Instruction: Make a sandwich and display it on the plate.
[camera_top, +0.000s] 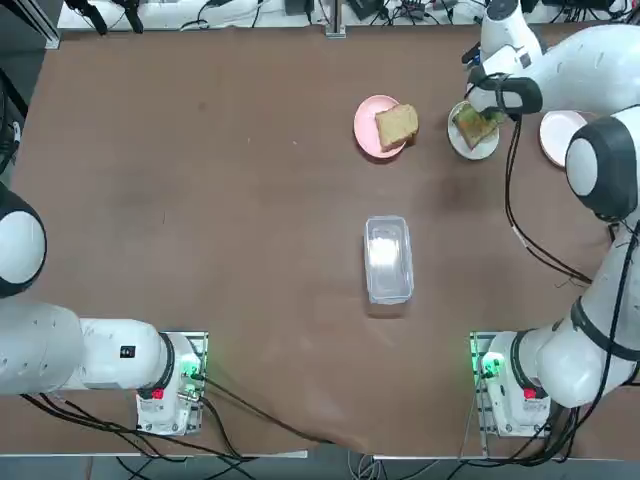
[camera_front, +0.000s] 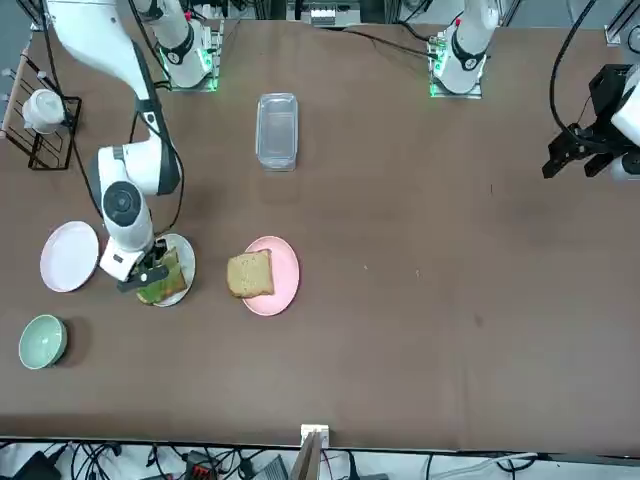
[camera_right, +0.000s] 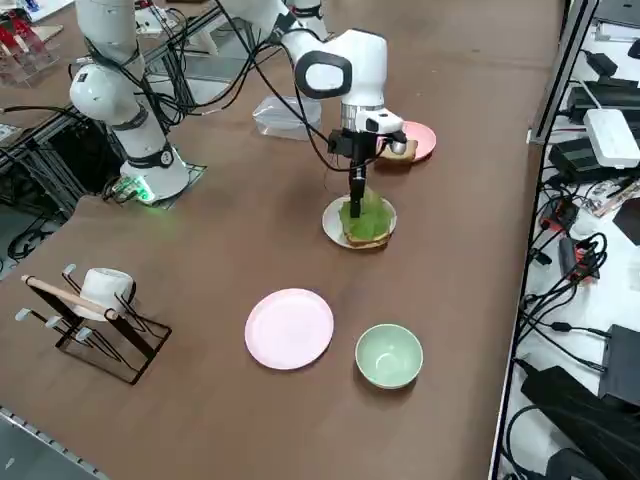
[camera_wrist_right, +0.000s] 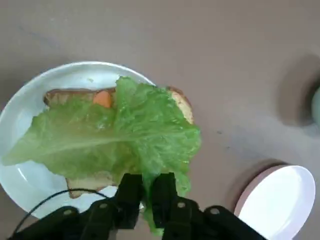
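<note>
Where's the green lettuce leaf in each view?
Top: green lettuce leaf at upper right, mostly under the right gripper.
Front: left of centre, beside the gripper.
Right side: centre, on the bread below the gripper.
Right wrist: fills the middle, one edge between the fingers.
Shared landmark: the small white round plate beneath it.

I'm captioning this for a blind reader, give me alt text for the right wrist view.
The right gripper pinches the edge of a green lettuce leaf lying over a bread slice with orange filling on the plate.
</note>
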